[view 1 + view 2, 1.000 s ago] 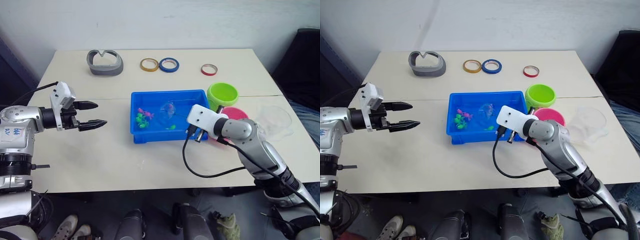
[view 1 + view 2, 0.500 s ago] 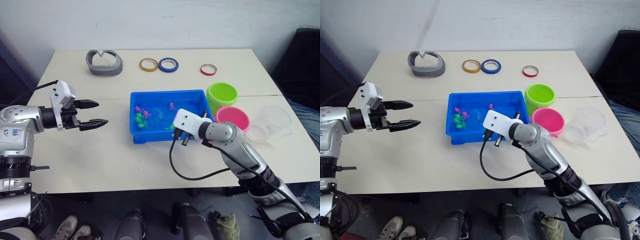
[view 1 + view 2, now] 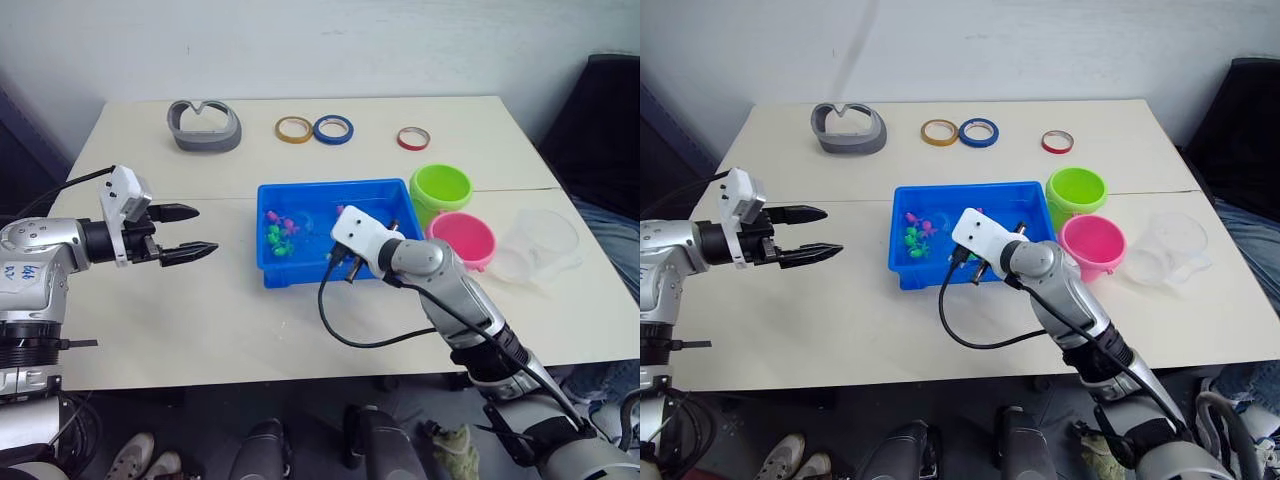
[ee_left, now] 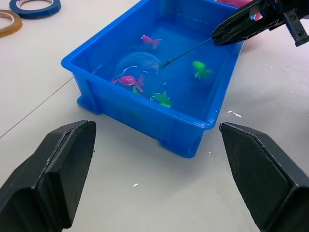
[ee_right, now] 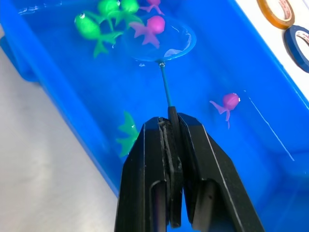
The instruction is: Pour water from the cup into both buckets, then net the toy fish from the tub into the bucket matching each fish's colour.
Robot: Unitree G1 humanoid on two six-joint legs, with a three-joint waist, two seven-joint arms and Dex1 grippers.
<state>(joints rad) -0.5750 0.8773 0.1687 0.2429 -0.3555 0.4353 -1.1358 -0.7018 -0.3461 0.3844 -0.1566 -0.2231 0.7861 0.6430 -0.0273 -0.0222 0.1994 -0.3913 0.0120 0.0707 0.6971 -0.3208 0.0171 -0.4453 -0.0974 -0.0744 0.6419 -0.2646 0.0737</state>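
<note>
We note the right gripper (image 5: 170,128) clamped on the thin dark handle of the small blue-rimmed hoop net (image 5: 159,42), its hoop dipped in the shallow bright blue rectangular plastic tub (image 3: 395,190) under a pink toy fish (image 5: 152,26). Green toy fish (image 5: 94,30) lie just beside the hoop. At the tub's 3 o'clock stand the lime green bucket (image 3: 442,186), pink bucket (image 3: 463,238) and clear plastic cup (image 3: 540,243). Left gripper (image 3: 186,233) hovers wide open at 9 o'clock
</note>
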